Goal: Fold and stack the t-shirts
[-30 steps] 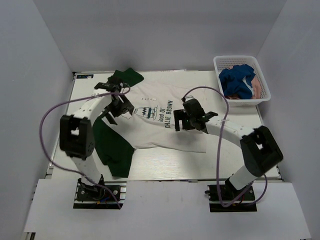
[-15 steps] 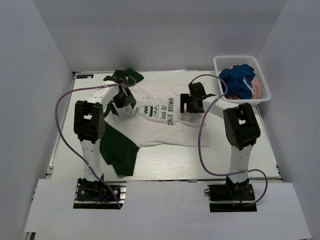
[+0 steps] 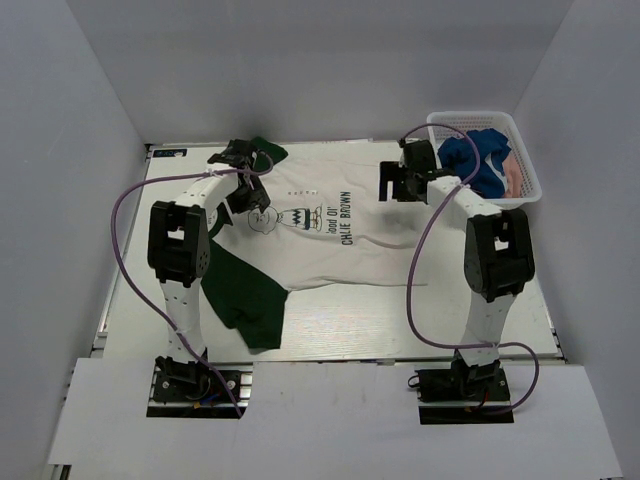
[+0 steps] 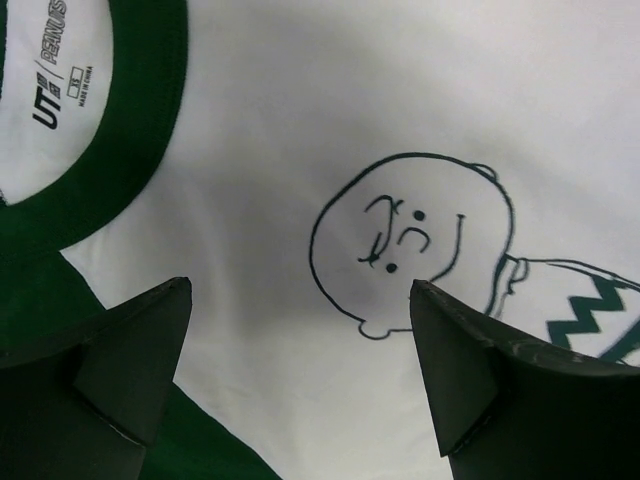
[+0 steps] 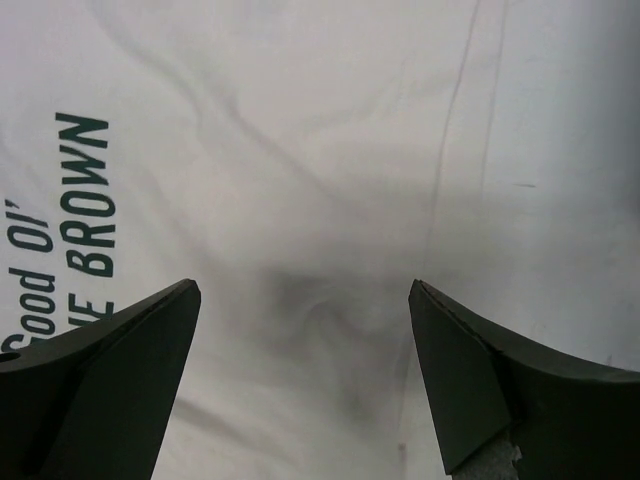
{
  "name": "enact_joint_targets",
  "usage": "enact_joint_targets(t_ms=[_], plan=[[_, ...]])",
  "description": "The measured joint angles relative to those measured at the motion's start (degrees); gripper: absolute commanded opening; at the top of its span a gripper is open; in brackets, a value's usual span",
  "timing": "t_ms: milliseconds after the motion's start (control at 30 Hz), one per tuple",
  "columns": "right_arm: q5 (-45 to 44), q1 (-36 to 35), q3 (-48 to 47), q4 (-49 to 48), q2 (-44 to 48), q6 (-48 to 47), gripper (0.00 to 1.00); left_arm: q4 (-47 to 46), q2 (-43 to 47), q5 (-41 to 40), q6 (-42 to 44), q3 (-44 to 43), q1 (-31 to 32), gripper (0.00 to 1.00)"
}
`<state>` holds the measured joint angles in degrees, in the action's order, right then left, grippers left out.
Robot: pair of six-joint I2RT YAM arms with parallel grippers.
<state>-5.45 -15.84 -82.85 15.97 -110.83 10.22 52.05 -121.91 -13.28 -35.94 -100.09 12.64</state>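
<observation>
Evidently spread out for folding, the cream t-shirt with dark green sleeves (image 3: 330, 240) lies flat, print up, on the white counter (image 3: 350, 320). The left jaws gape wide above its collar and the right jaws stand equally wide near its hem end, both holding nothing. The blue t-shirt (image 3: 470, 160) and the pink t-shirt (image 3: 513, 178) sit in the white mesh basket (image 3: 440, 125).

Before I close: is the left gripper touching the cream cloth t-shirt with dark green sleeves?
Cannot tell. The left wrist view shows the left gripper open over the cream t-shirt, with neither contact nor gap plain; the top view is too distant to settle it.
</observation>
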Motion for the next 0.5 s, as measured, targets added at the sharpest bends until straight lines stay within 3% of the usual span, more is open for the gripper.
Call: enact_joint_targets(t_ms=[300, 500], plan=[[1.7, 3.8, -15.8, 1.4, -11.5, -2.3, 0.91, -5.4, 1.6, -0.3, -0.2, 9.9, -0.9, 1.00], [0.7, 3.5, -19.8, 3.2, -16.9, -3.2, 0.91, -8.7, 3.9, 0.0, -1.0, 14.5, -1.7, 1.00]])
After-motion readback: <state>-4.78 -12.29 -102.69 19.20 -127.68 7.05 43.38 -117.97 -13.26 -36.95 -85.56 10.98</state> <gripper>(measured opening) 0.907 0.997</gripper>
